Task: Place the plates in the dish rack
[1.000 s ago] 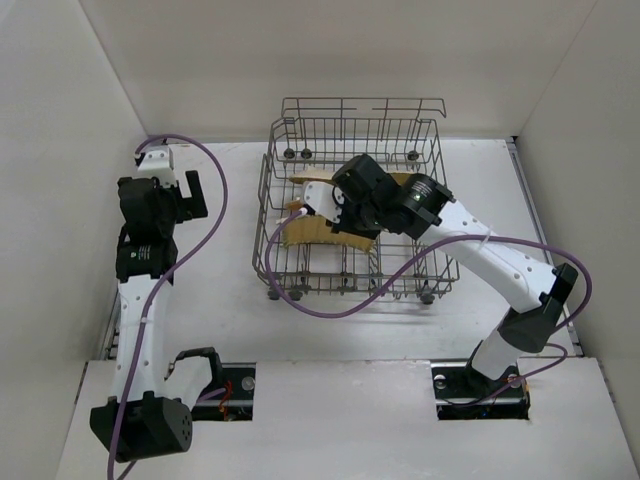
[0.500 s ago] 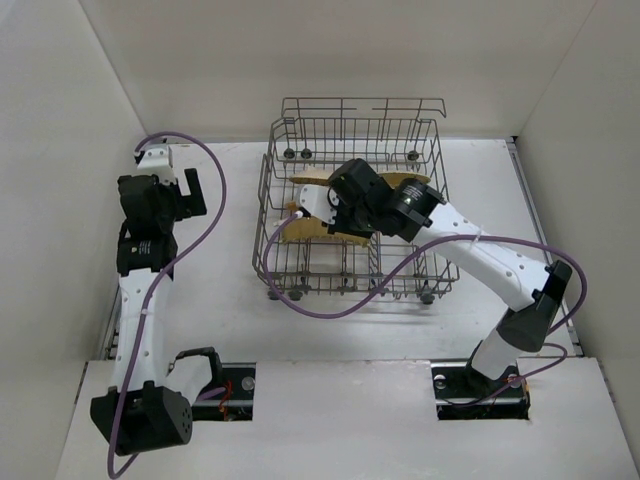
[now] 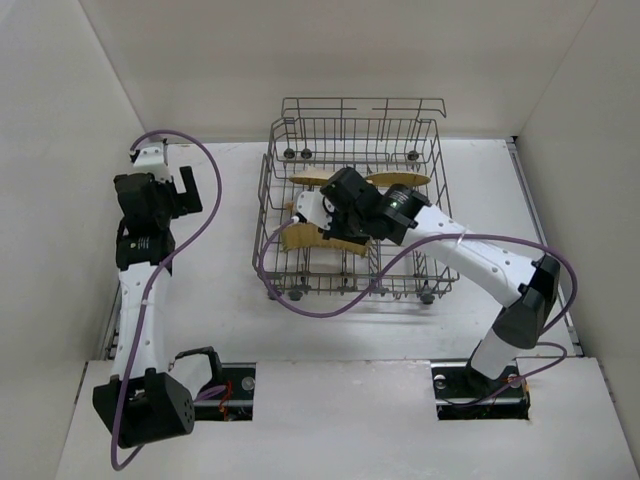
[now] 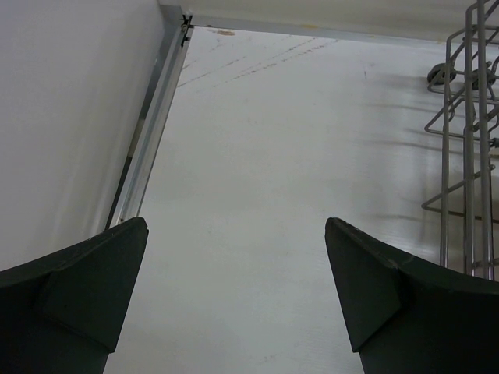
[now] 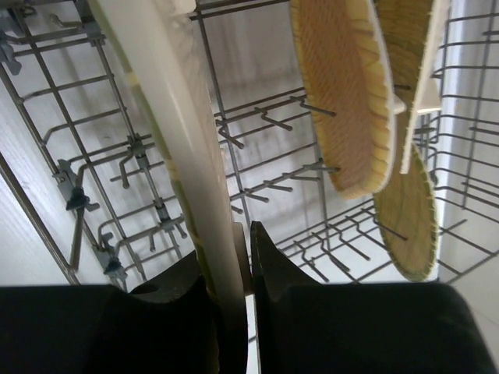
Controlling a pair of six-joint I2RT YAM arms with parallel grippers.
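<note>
While the fourth plate stood edge-on inside the dish rack, your right gripper was pinching it, one finger pressed against each face. In the right wrist view that plate ran up and away from the gripper as a thin cream strip, leaning slightly left, with the rack's wire floor and tines behind it. I could not tell whether its far edge touched the wires.

Three other plates sat in the rack just to the right of the held one in that view. A ribbed yellow one leaned among the tines, a second overlapped behind it at the top edge, and a third stood lower, near the rack floor.

From above, your right arm reached across the rack from its right side. The gripper sat over the left half of the rack, and tan slivers showed edge-on nearer the back rail.

Your left gripper hung well to the left of the rack, its fingers spread wide with nothing between them, over the white tabletop. The rack's side wires and two small wheels showed at the right edge of the left wrist view.
</note>
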